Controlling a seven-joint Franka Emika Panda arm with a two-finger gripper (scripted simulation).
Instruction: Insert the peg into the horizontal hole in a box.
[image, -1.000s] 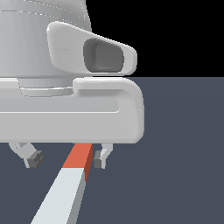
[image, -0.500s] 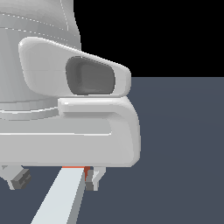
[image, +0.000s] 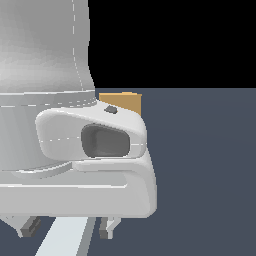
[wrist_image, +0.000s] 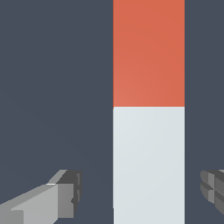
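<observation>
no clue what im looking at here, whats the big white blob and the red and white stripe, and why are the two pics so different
Both pictures are simulator renders of one robot arm. In the exterior view, taken from a camera off the arm, the big white shape is the arm's wrist housing seen very close. Below it hang the two fingers of its tool, with the pale peg between them. A corner of the tan box peeks out behind the arm.

The wrist view looks from the arm itself down onto the dark surface. The stripe is the same peg, white with an orange-red end. A finger stands on each side with a gap, so nothing is held.
</observation>
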